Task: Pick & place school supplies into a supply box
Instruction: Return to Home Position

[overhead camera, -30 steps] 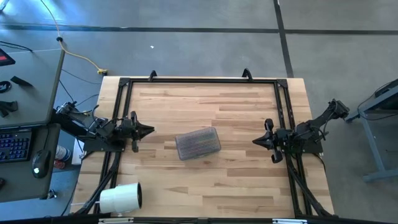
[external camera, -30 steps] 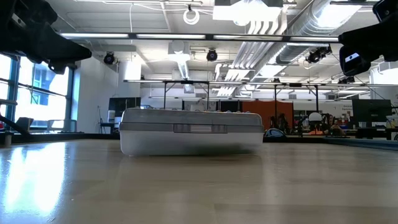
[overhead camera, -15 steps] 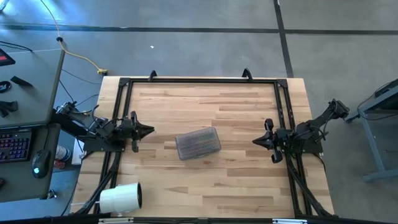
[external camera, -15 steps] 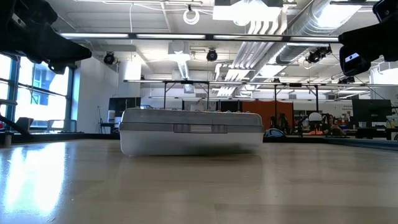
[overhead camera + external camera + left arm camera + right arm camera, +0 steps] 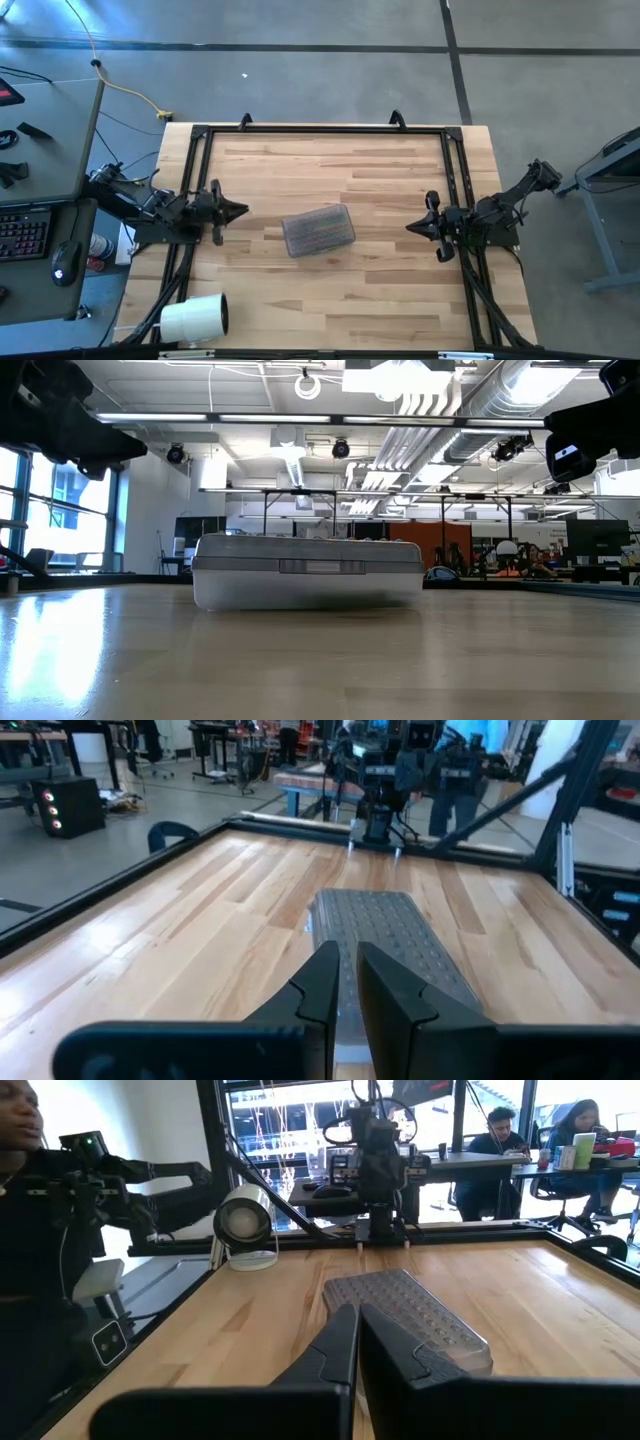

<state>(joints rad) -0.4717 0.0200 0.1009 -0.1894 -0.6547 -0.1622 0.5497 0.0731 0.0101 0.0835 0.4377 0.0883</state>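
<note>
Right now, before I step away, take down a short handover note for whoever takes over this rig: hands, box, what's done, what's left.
Left hand: slightly open, empty, at the left side of the table, pointing toward the box.
Right hand: shut, empty, at the right side, facing it.
Supply box: mid-table, lid closed, neither hand touching it.
Done: no supplies show outside the box, so packing looks finished.
Left: probably only parking the arms. The white roll at the corner by the left arm is not part of the job.
</note>
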